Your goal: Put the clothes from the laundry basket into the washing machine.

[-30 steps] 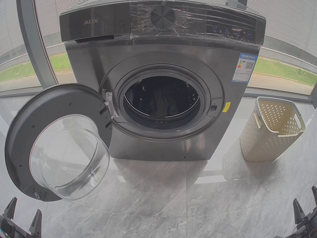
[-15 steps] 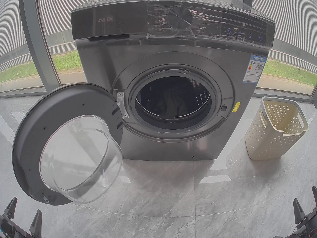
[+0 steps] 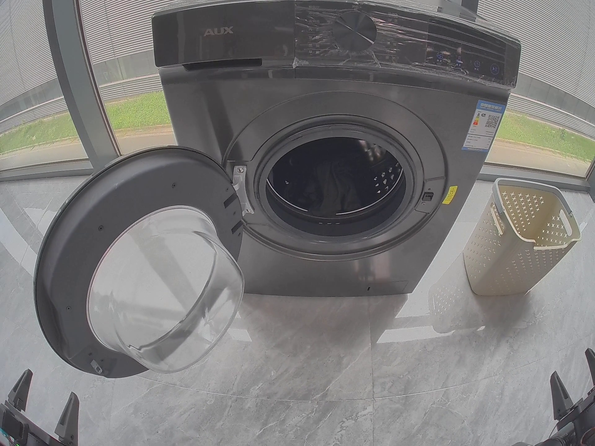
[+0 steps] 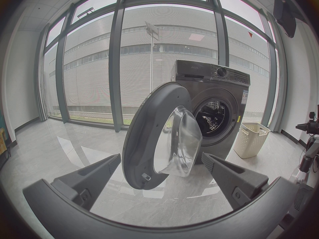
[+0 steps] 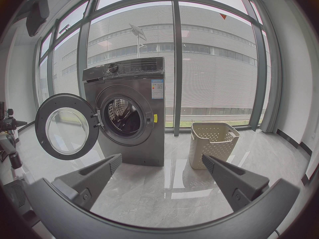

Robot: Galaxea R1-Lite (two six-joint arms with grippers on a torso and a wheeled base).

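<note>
My left gripper (image 3: 44, 394) and right gripper (image 3: 571, 368) hang spread and empty, so I'd check the basket (image 3: 503, 260) for leftovers, skirting the open door (image 3: 124, 184).

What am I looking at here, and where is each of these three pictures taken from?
This is a wheeled robot with two arms, each ending in a pair of jaws. The head view looks down from the robot's head; the dark prongs in its bottom corners are those jaws. The other two pictures come from cameras on the left and right wrists, looking out between the jaws. Both pairs stand open and hold nothing. Ahead on the tiled floor stands a grey washing machine with its round door swung open. Something dark, likely clothes, lies in the drum. Beside the machine, on the robot's right, a cream laundry basket stands upright.
</note>
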